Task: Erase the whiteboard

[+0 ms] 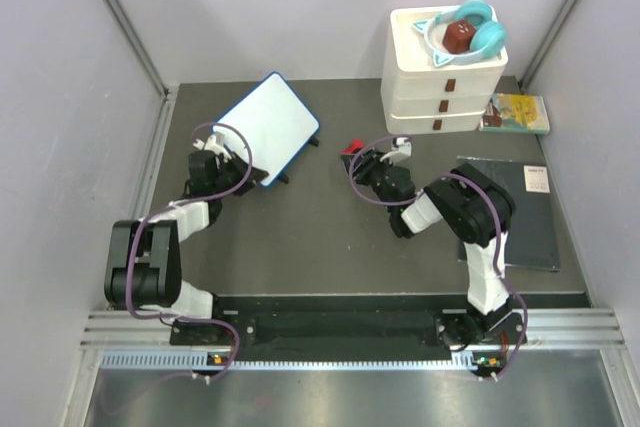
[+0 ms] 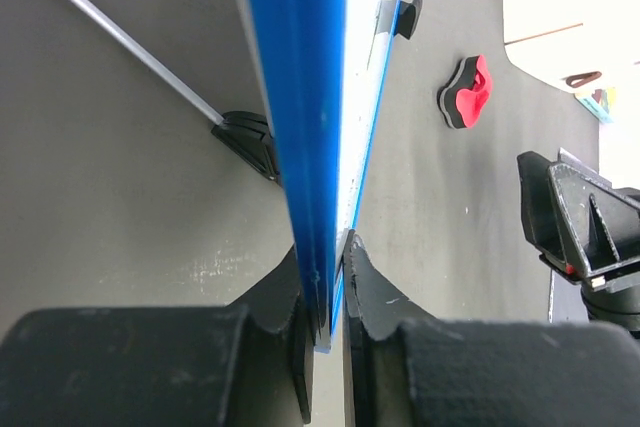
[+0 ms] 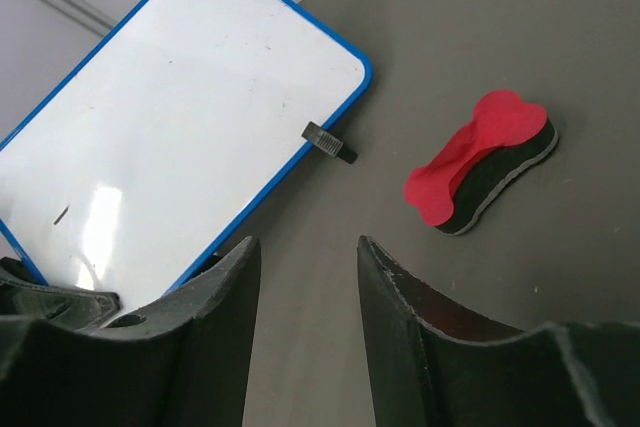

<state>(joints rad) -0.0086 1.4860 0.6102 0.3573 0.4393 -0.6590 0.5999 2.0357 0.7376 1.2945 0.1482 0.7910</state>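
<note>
The whiteboard (image 1: 268, 125) has a thin blue frame and stands tilted on small black feet at the back left. Its face (image 3: 180, 137) is almost all white, with one tiny dark mark low on the left. My left gripper (image 1: 248, 171) is shut on the board's near edge, and the left wrist view shows the blue frame (image 2: 300, 97) pinched edge-on between the jaws of that gripper (image 2: 335, 277). My right gripper (image 3: 308, 247) is open with only bare table between its fingers. A red-and-black eraser (image 3: 480, 162) lies flat on the table just ahead and to its right, untouched (image 1: 352, 147).
A white drawer stack (image 1: 445, 82) stands at the back right with teal headphones (image 1: 468, 27) on top. A yellow-green booklet (image 1: 517, 112) lies beside it. A flat black pad (image 1: 510, 212) lies at the right, under the right arm. Grey walls close in both sides.
</note>
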